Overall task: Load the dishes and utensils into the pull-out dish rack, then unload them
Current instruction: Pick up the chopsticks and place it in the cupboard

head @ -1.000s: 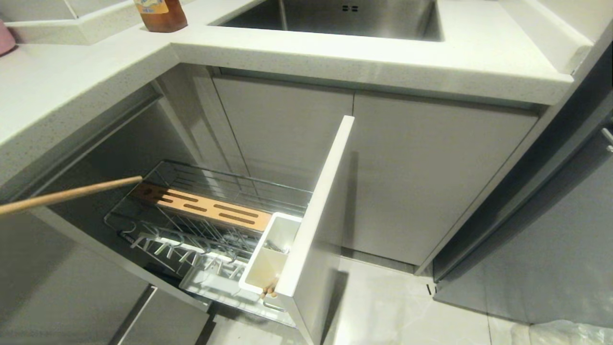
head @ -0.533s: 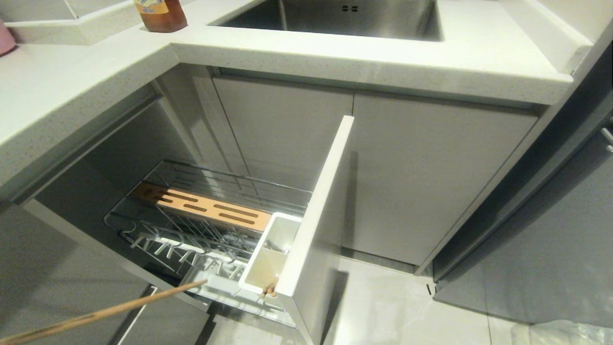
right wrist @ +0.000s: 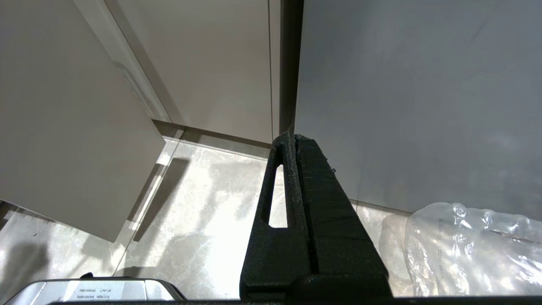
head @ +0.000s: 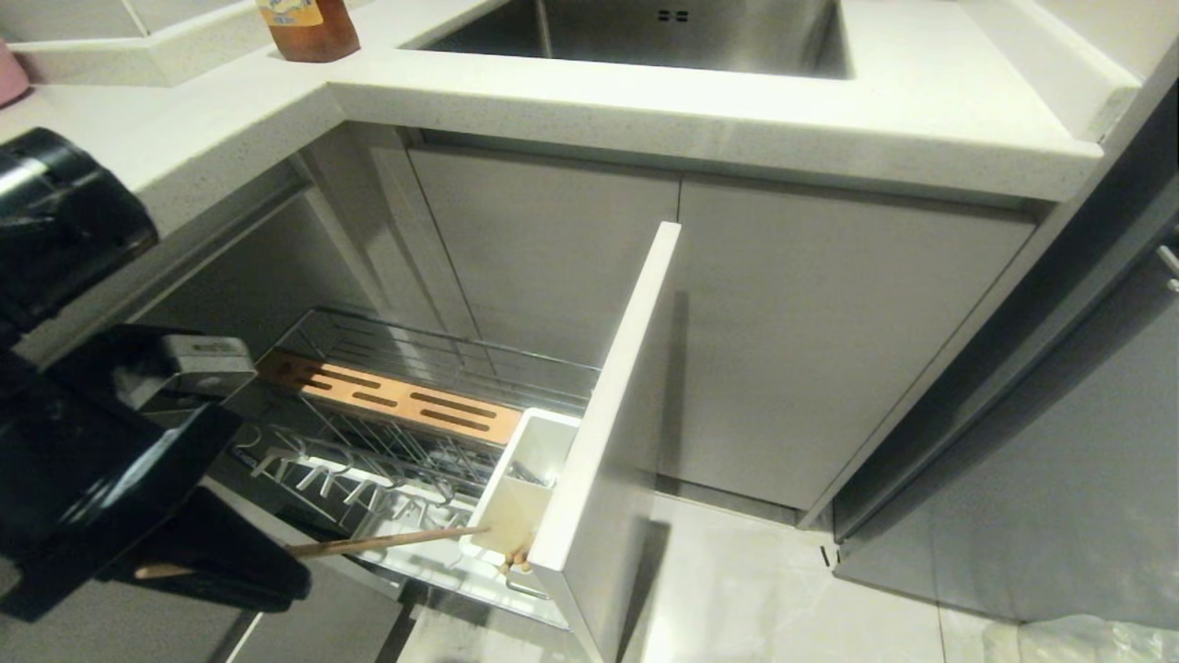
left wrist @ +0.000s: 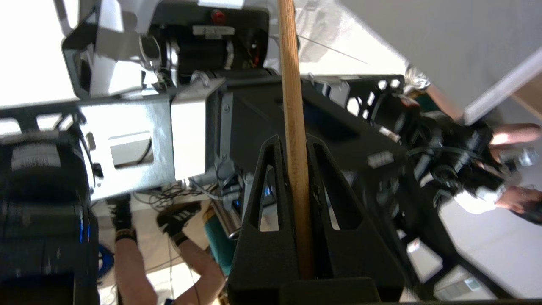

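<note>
Below the sink counter, head view: the pull-out dish rack stands drawn out, its flat front panel seen edge-on. Inside lie the slotted wood strip, rows of upright wire prongs and the white utensil box. A few wooden tips show at the near corner of the box; what they belong to is hard to make out. The left arm fills the left side and hides the rack's left end. Its gripper is seen from the side as a dark mass, with the fingertips in view. One chopstick juts from it almost level, its tip reaching the outer wall of the utensil box; contact cannot be confirmed. A brown bottle is cut off at the upper edge.

Left wrist view: the left gripper is pressed onto the chopstick, which runs up between the two black fingers and out of frame. Behind it, blurred robot hardware and a person's legs appear, partly cropped.

Right wrist view: the right gripper has its fingers pressed together on nothing, above a pale floor, beside cabinet fronts. Crumpled clear plastic is cut off at the corner.
</note>
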